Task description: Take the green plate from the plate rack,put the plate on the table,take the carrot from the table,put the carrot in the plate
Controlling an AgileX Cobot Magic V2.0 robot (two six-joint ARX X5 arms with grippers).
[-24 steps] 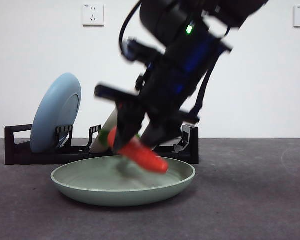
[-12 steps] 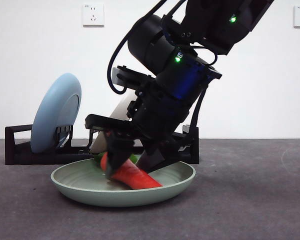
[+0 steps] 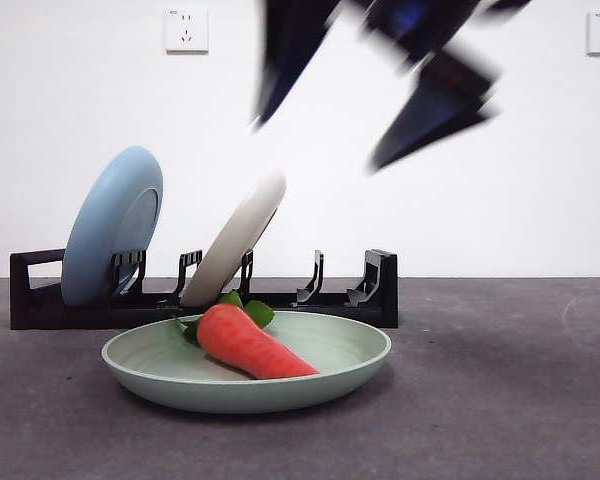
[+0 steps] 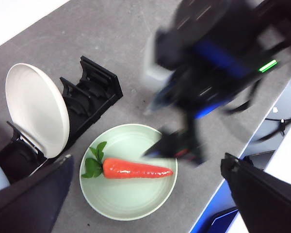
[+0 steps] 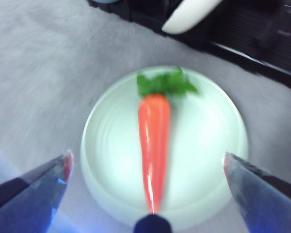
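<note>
The carrot (image 3: 252,343) (image 4: 135,169) (image 5: 153,143) lies on its side inside the green plate (image 3: 160,375) (image 4: 131,204) (image 5: 208,145), which rests flat on the table (image 3: 500,400) just in front of the plate rack (image 3: 40,305) (image 4: 89,92). My right gripper (image 3: 370,95) (image 5: 146,165) hangs open and blurred well above the plate, holding nothing. My left gripper (image 4: 145,167) is open too, high over the table, looking down on the plate and on the right arm.
A light blue plate (image 3: 110,225) and a cream-white plate (image 3: 235,240) (image 4: 36,109) stand tilted in the rack's slots. The blurred right arm (image 4: 218,53) crosses the left wrist view above the plate.
My right gripper has let go of the carrot and risen fast out of the plate. The carrot now lies free in the plate.
</note>
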